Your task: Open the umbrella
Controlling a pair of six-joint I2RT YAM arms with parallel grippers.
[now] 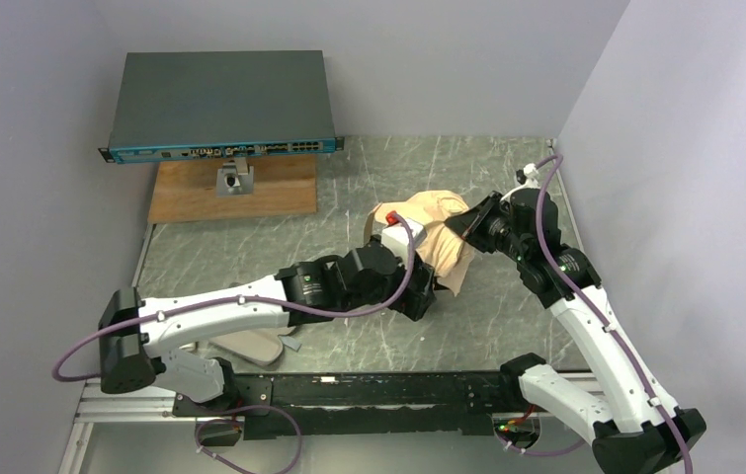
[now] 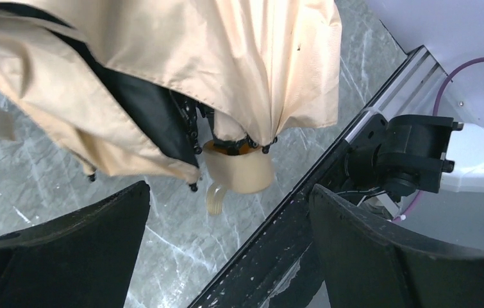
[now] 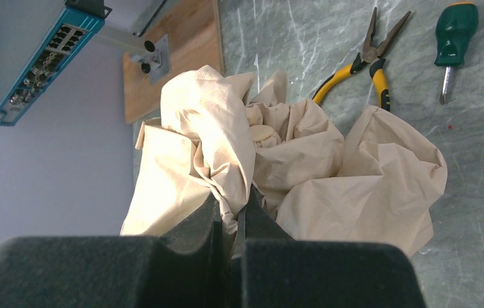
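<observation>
We take this for the early middle of the job: the umbrella [image 1: 443, 229] is out of its cover, held up over the bench [image 1: 492, 331] by the right pincer, its cloth loose and crumpled but nowhere spread. The right pincer [image 3: 239, 196] is clamped together on a fold of the tan canopy [image 3: 361, 186]; whether anything harder than cloth sits in that grip we cannot tell. The left pincer [image 2: 229, 192] stands wide apart and holds nothing. In its own wrist view the cream handle [image 2: 239, 173] pokes out from under the cloth just ahead of the gap between its two fingers, with black rib tips around it. The next move, as we judge it, calls for the left pincer to advance and close squarely on that handle without catching loose cloth, so that the two arms can then draw the shaft out. As for containers, the only one we see is the pale sleeve [image 1: 250, 346], lying flat on the bench under the left arm near its base. It looks empty, though the arm hides part of it.
</observation>
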